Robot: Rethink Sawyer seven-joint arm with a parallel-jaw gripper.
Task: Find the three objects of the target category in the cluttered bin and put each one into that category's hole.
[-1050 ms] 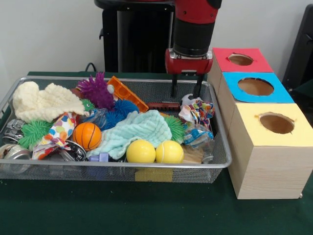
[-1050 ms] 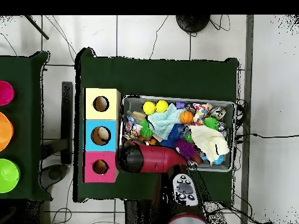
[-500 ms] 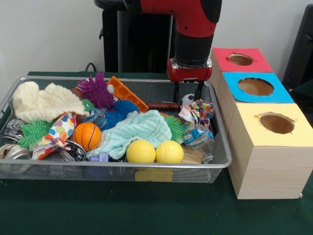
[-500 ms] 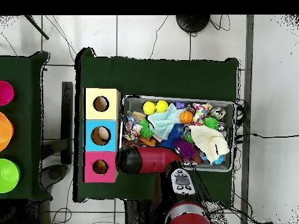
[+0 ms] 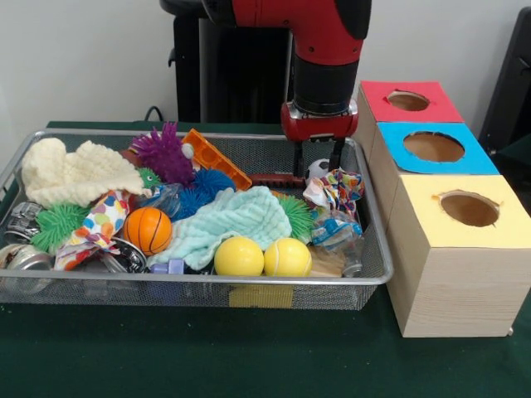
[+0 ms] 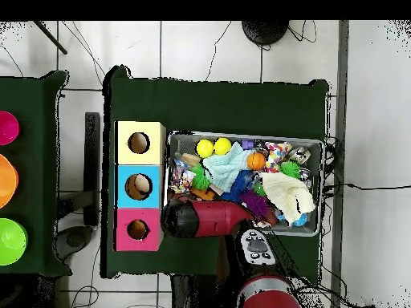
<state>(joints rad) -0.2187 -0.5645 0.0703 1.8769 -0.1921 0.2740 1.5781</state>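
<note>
Front view shows the tool (image 5: 316,160) at upper centre-right, fingers apart and empty, poised over a small black-and-white ball (image 5: 318,168) at the far right corner of the wire bin (image 5: 207,286). Against the shots from a second earlier it has hardly shifted, only easing slightly lower; nothing in the clutter has moved. I judge the search is settling on that ball, so balls look like the target kind. The two yellow balls (image 5: 263,257) and mini basketball (image 5: 148,230) lie at lower centre; the red, blue and yellow hole boxes (image 5: 434,149) stand right of the bin
</note>
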